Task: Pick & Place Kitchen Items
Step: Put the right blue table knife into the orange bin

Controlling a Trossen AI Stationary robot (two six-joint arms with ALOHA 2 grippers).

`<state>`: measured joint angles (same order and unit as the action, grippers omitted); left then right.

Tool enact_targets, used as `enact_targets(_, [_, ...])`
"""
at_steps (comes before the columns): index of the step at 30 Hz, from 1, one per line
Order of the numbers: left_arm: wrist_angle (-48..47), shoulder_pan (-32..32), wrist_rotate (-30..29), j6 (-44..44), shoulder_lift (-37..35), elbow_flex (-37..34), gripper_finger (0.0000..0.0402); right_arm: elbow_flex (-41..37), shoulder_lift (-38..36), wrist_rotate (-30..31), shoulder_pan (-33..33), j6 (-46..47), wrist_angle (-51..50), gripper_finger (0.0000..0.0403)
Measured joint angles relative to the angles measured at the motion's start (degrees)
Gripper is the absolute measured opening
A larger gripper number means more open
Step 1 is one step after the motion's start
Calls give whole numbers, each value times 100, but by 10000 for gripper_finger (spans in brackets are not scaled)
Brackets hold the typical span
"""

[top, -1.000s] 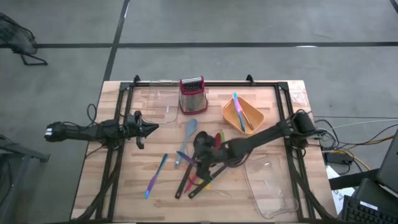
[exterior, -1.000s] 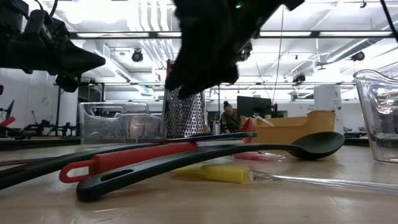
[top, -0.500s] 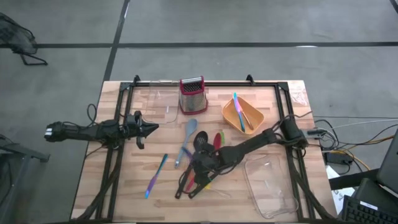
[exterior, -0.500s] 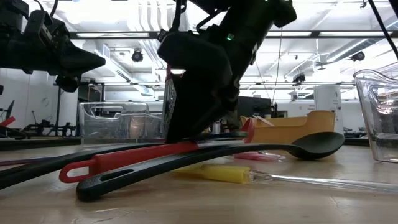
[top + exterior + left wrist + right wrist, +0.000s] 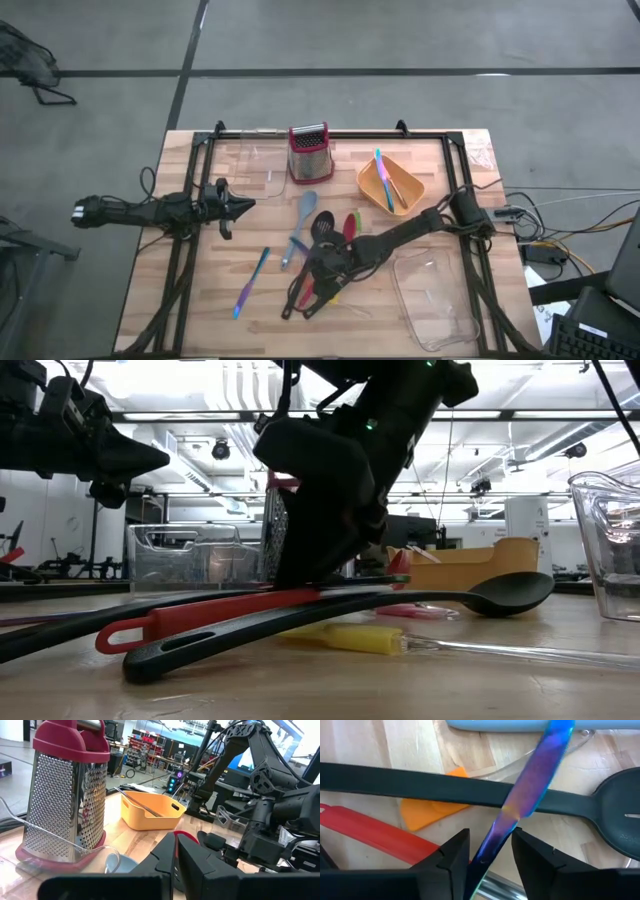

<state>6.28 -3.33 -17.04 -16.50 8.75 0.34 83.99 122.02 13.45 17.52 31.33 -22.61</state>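
— Where's your right gripper (image 5: 318,268)?

— Down in the utensil pile mid-table, hiding most of it. Its fingers (image 5: 451,854) straddle a blue-purple knife (image 5: 532,790) without clearly touching it.

— And your left gripper (image 5: 240,205)?

— Closed, empty, at the left edge.

Bright, even overhead light; ceiling strip lights (image 5: 250,385) glare above the backlit, silhouetted arm; soft shadows on the table (image 5: 200,290); nearest utensils blur.

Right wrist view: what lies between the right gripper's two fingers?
A slim blue-purple utensil runs up from between the right gripper fingers, crossing over a black spoon handle.
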Motion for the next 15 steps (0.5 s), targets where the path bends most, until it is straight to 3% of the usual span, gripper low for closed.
enact_targets(12, [0,0,1,-1,0,0,23,0,2,15,-6,-170,-107,43])
enact_targets(15, [0,-1,1,0,0,0,21,0,2,20,-6,-188,-107,40])
